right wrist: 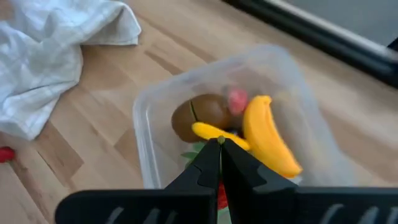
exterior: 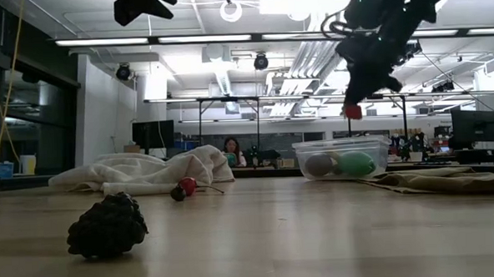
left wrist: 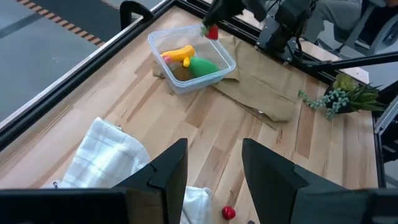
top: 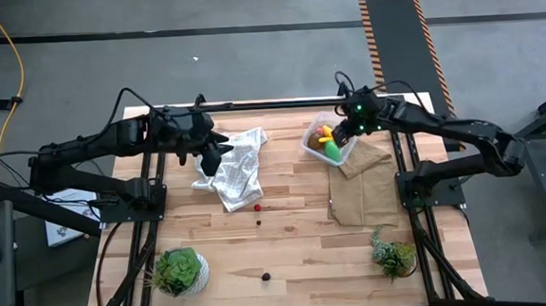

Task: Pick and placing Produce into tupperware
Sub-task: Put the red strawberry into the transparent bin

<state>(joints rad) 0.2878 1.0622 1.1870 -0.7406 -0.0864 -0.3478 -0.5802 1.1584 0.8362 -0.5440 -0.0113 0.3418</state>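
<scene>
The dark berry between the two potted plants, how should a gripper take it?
Pinch the dark berry across its bumpy middle, straight down from above: it is a small roundish lump lying alone on the table, nothing crowding it.

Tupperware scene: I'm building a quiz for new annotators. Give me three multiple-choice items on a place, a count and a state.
1. Where is the right gripper?
A. Above the tupperware
B. Over the white checked cloth
C. Beside a plant

2. How many potted plants stand on the table?
A. One
B. Two
C. Four

3. What is the left gripper doing?
A. Shut on the banana
B. Shut on the brown cloth
C. Open, holding nothing

Key:
1 A: the low view shows it over the container, shut on a red piece.
2 B: the high view shows one plant near each front corner.
3 C: the left wrist view shows a clear gap between its fingers.
</scene>
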